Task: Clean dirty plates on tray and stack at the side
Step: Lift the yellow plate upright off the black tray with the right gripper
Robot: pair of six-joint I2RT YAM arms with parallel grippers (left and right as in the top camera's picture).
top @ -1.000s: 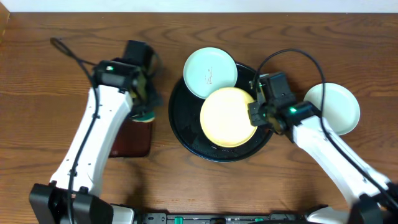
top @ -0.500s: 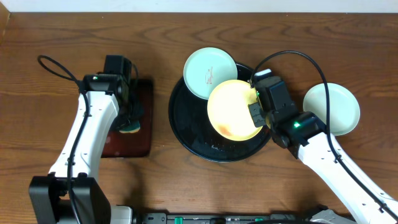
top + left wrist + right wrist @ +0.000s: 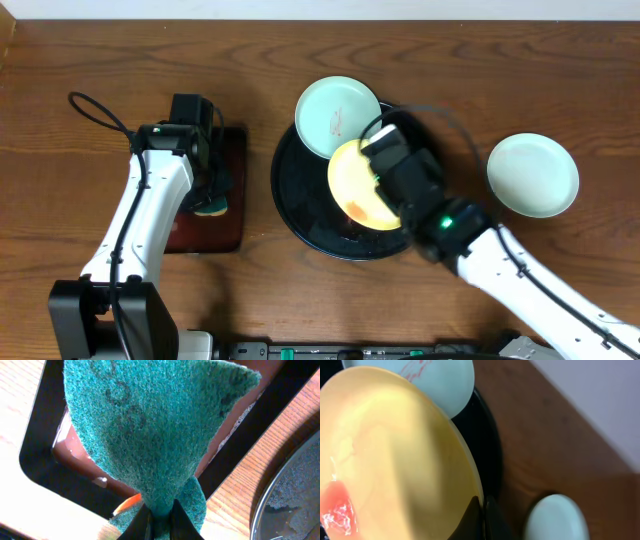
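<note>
**Right arm.** The right gripper (image 3: 482,512) is closed narrow on the rim of the yellow plate (image 3: 352,185). It holds the plate at a tilt over the black tray (image 3: 290,200), which sits mid-bench toward the far edge. A reddish smear (image 3: 337,507) shows low on the plate's face. Whether the plate's lower rim touches the tray cannot be told.

**Left arm.** The left gripper (image 3: 160,516) is pinched tight on a green scouring pad (image 3: 150,435). It hangs over the rectangular tray (image 3: 232,180) toward the left edge of the bench (image 3: 300,300).

**Other plates.** A smeared mint plate (image 3: 335,115) rests on the black tray's far rim. A second mint plate (image 3: 532,175) lies on the bench toward the right edge, well apart from the tray.

**Governing relation.** The pad lies to the left of the held plate, with the tray's left rim between them. The left arm is the only one able to wipe, so in my judgement the pad must travel rightward to the smeared face. The plate is grasped from its right side, so its left portion is free for contact.
</note>
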